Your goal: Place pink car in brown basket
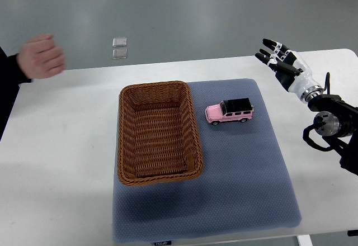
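Pink car (pixel 229 112) apart from right hand (pixel 281 62)

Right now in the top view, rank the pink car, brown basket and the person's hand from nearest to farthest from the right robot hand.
From the right robot hand:
1. Pink car, on the blue mat.
2. Brown basket, left of the car.
3. Person's hand, at the far left edge.

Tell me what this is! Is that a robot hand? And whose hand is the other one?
Yes. The black and white hand on the right belongs to a robot. Its fingers are spread and it holds nothing. One camera looks down from the robot's side. The hand on the left is a person's, at the edge of the table. On the table lies a blue mat. On it sit a brown basket, nothing inside, and a pink car right of it. The robot should put the car in the basket; that is not done yet.
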`<state>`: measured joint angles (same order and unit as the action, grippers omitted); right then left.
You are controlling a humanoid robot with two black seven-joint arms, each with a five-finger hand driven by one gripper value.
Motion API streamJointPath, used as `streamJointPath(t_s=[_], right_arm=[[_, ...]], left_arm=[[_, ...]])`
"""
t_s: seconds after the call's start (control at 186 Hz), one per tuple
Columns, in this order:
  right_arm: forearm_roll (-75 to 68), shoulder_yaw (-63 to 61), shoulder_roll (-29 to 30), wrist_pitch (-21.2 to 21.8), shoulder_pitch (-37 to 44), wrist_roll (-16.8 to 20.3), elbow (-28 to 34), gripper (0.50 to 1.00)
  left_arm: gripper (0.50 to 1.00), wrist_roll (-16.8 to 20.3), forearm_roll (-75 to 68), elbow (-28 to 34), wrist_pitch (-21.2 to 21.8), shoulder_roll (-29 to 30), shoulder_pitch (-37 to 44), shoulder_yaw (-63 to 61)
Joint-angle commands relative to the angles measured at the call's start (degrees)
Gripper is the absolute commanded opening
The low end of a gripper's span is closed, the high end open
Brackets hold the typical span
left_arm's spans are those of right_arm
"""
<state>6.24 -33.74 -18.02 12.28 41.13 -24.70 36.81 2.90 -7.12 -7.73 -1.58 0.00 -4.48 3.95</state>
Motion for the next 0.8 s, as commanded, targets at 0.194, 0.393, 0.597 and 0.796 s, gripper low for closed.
streamJointPath(t_s=[0.194,0.393,0.597,0.796], right_arm=[[0.1,0.1,0.0,-0.1,0.0,0.0,-0.1,0.913],[0.2,0.1,0.0,-0.1,0.0,0.0,0.0,0.911],[0.2,0.1,0.1,-0.1,0.0,0.0,0.0,0.911],[0.3,0.2,0.1,0.0,-0.1,0.1,0.1,0.911]], left_arm=[[1.0,0.1,0.0,0.0,0.0,0.0,0.0,0.1],[1.0,0.1,0.0,0.0,0.0,0.0,0.0,0.1],[1.0,0.1,0.0,0.0,0.0,0.0,0.0,0.2],[1.0,0.1,0.0,0.0,0.0,0.0,0.0,0.2]])
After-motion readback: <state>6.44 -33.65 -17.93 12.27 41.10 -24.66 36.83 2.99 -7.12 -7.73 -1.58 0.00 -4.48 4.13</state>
